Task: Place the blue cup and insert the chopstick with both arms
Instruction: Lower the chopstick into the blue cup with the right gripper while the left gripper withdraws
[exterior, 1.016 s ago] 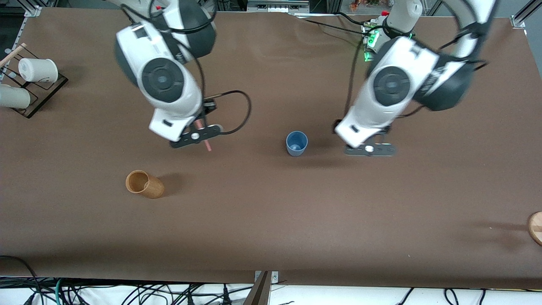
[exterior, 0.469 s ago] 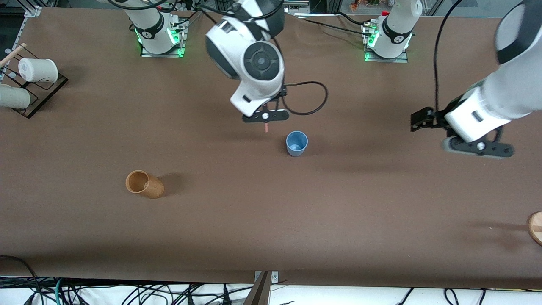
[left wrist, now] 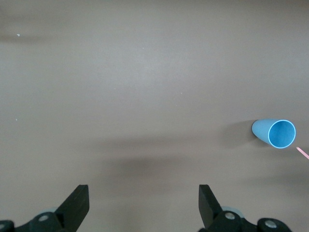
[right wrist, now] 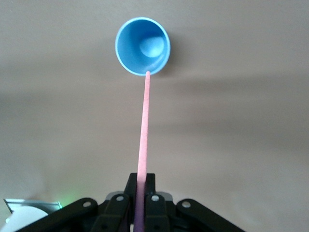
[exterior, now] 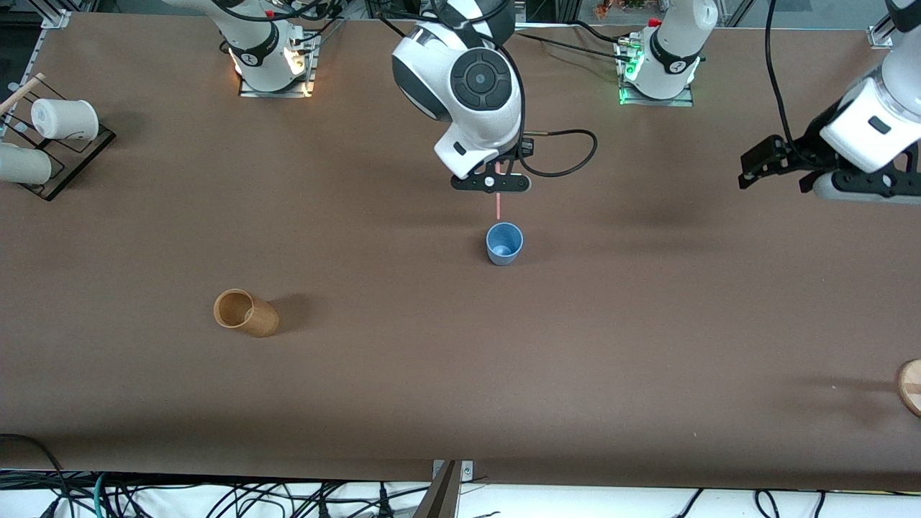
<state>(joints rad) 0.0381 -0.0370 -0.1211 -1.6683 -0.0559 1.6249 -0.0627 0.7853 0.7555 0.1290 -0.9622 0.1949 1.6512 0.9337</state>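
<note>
The blue cup (exterior: 504, 243) stands upright and empty in the middle of the table. My right gripper (exterior: 492, 184) hangs over the table close beside the cup, on the robots' side of it. It is shut on the pink chopstick (exterior: 497, 206), which points down toward the cup's rim. In the right wrist view the gripper (right wrist: 141, 187) clamps the chopstick (right wrist: 144, 125), whose tip lies at the edge of the cup (right wrist: 142, 46). My left gripper (exterior: 856, 191) is open and empty over bare table toward the left arm's end. The left wrist view shows its gripper (left wrist: 143, 205) apart from the cup (left wrist: 275, 133).
A brown wooden cup (exterior: 245, 312) sits nearer the front camera, toward the right arm's end. A black rack (exterior: 68, 155) with white cups stands at that end's edge. A round wooden piece (exterior: 910, 386) shows at the left arm's end.
My right gripper has carried the chopstick from the right arm's side over to beside the blue cup. My left gripper has drawn away from the cup toward its own end of the table.
</note>
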